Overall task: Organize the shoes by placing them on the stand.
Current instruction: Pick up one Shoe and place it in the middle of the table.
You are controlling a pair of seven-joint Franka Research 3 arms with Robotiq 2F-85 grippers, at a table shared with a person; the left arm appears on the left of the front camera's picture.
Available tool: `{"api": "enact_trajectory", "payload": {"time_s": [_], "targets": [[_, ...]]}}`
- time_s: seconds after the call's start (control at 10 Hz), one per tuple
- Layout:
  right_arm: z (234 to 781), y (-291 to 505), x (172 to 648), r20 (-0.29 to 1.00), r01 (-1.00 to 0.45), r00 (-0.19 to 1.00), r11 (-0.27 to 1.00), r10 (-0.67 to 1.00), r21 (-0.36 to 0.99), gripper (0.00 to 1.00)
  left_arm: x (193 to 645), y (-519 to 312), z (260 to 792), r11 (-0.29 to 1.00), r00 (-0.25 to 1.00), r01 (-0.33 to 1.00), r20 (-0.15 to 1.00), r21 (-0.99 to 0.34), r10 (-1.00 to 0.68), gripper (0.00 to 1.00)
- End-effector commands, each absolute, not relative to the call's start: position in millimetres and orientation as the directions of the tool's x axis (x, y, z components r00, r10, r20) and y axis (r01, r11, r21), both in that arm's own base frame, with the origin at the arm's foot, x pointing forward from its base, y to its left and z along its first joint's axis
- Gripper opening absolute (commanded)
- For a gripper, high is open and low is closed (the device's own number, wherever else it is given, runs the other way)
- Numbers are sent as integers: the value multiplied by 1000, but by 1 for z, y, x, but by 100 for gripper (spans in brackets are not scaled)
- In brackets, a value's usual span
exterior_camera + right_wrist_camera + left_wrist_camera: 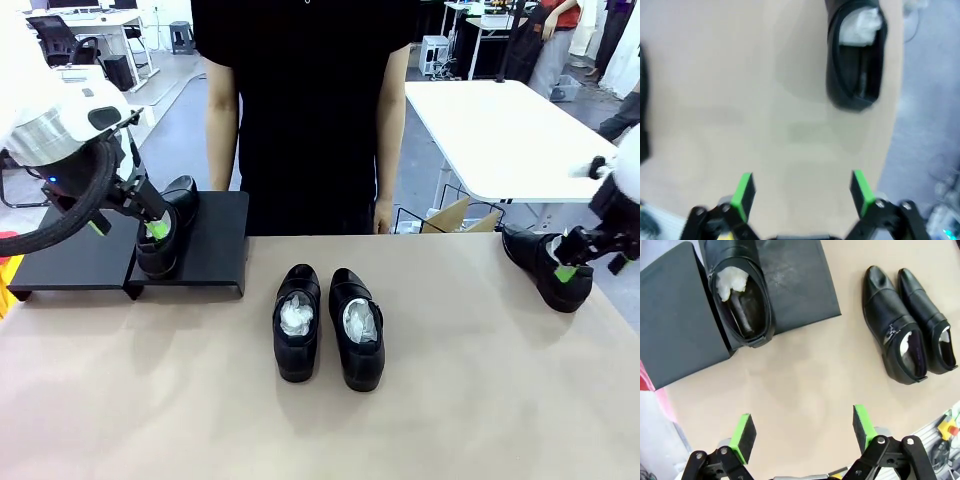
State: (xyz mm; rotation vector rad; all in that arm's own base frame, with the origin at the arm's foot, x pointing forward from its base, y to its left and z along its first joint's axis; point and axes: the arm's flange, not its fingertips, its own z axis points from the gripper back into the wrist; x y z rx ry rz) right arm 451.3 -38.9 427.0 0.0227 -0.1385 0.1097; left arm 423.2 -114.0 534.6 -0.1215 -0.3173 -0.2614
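One black shoe (172, 222) (742, 292), stuffed with white paper, sits on the black stand (60, 262) (800, 285) by the seam between its two panels. Its heel rests just inside the front edge. My left gripper (127, 230) (802, 427) hovers open over the table in front of that shoe, holding nothing. Two more shoes (298, 322) (357, 328) (892, 325) lie side by side mid-table. Another shoe (545, 265) (856, 55) lies at the table's right edge. My right gripper (592, 265) (802, 190) is open just short of its heel, not touching it.
A person in black (305, 110) stands at the far side, arms hanging down. The stand's left panel is bare. A white table (510, 130) and an open cardboard box (455, 215) stand beyond the far right edge.
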Motion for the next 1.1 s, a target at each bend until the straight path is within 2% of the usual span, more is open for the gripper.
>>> {"api": "enact_trajectory", "payload": {"time_s": [0.0, 0.1, 0.2, 0.3, 0.4, 0.5, 1.0], "targets": [[420, -41, 501, 169, -249, 953, 968, 252, -35, 100, 422, -115, 534, 963, 918, 256, 334, -86, -214, 100], [420, -38, 520, 170, -177, 967, 981, 189, -79, 100, 422, -115, 534, 963, 918, 256, 334, -86, -214, 100], [413, -40, 479, 138, -176, 975, 984, 175, -7, 100, 422, -115, 534, 963, 918, 256, 334, -86, -214, 100], [413, -40, 479, 138, -176, 975, 984, 175, -7, 100, 422, -115, 534, 963, 918, 256, 334, -86, -214, 100], [406, -38, 509, 143, -199, 969, 979, 202, -36, 100, 422, -115, 534, 963, 918, 256, 334, -86, -214, 100], [411, -34, 507, 160, -237, 956, 969, 245, -67, 100, 422, -115, 534, 963, 918, 256, 334, -86, -214, 100], [386, -27, 573, 95, -259, 960, 965, 262, -46, 100, 422, -115, 534, 963, 918, 256, 334, -86, -214, 100]]}}
